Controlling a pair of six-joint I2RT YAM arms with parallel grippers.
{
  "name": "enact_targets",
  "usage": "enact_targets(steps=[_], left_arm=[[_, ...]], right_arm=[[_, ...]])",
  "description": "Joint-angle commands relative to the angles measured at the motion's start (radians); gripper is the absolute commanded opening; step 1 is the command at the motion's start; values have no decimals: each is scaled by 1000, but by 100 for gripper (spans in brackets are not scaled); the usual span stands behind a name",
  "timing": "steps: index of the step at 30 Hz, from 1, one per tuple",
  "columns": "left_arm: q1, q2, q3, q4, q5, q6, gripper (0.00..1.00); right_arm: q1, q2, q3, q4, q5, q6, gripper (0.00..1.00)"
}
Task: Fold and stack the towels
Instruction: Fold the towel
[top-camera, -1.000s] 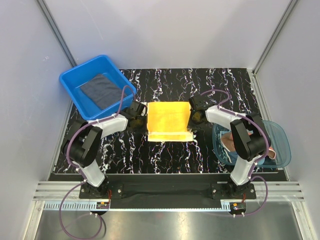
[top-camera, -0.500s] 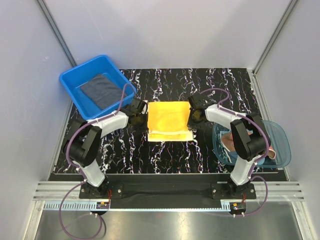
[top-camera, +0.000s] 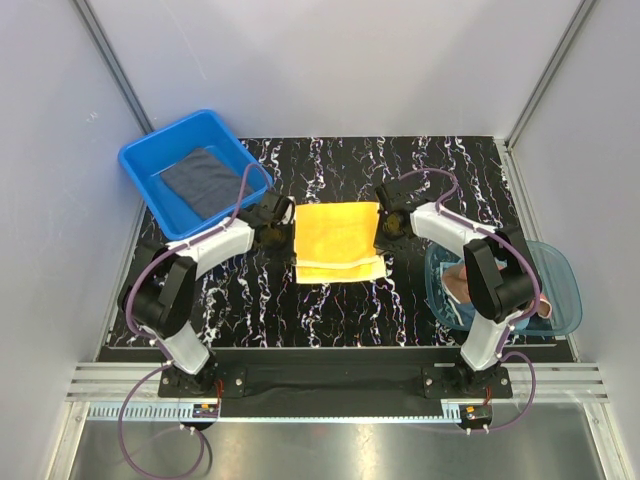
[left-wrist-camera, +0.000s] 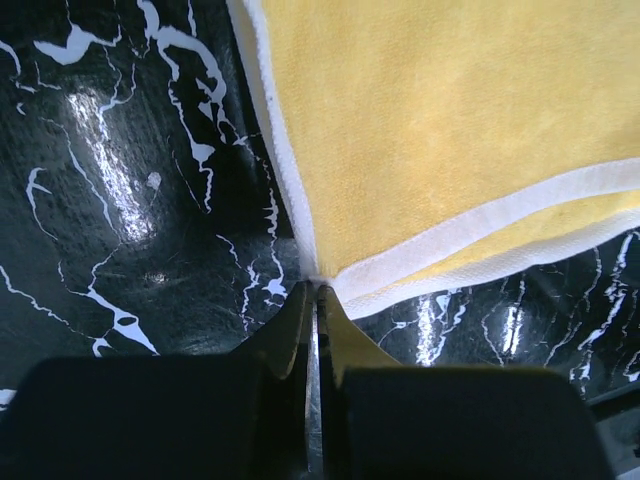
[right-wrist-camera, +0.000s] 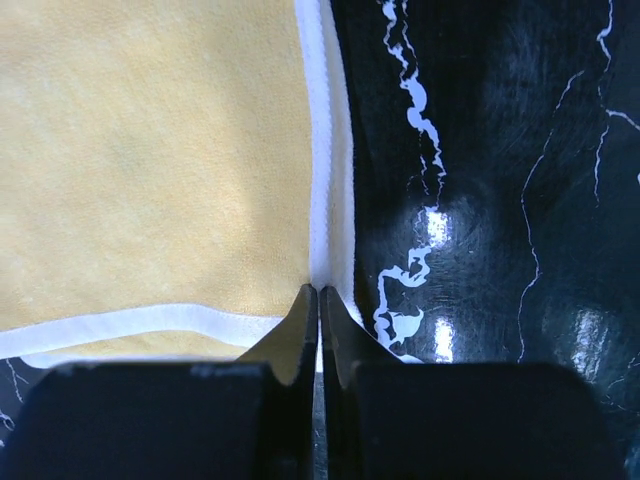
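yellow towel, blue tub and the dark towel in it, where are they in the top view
yellow towel (top-camera: 338, 240): top external view, centre of its upper folded layer.
blue tub (top-camera: 168, 131): top external view, on its far-left rim.
dark towel (top-camera: 203, 180): top external view, middle of the cloth inside the tub.

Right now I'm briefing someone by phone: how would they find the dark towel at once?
At the far left corner of the black marbled table sits a blue tub. The dark towel lies flat inside it. It is the only grey cloth; the yellow towel lies mid-table.
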Motion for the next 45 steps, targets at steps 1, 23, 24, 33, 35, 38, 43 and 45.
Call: enact_targets(steps=[1,23,24,33,35,38,43,45], left_arm=[[-2,-57,82,-23,13,-2,0],[-3,-38,75,-7,41,-2,0],[-3,-37,81,-11,35,-2,0],[-3,-30,116,-33,33,-1,0],[-3,-30,115,-33,33,-1,0],[-3,-30,112,-36,30,4,0],[-3,-29,113,-36,32,5,0],[-3,-29,113,-33,32,5,0]], right_arm=[[14,-38,72,-41,30,-42,3],[14,35,63,-3,-36,-78,0],[14,35,74,-11,-36,-82,0],[14,64,128,-48,-43,-116,9],[14,73,122,-43,-43,-114,10],[14,84,119,-34,-43,-114,13],[14,94,122,-35,-43,-118,14],[12,94,123,-32,-43,-116,10]])
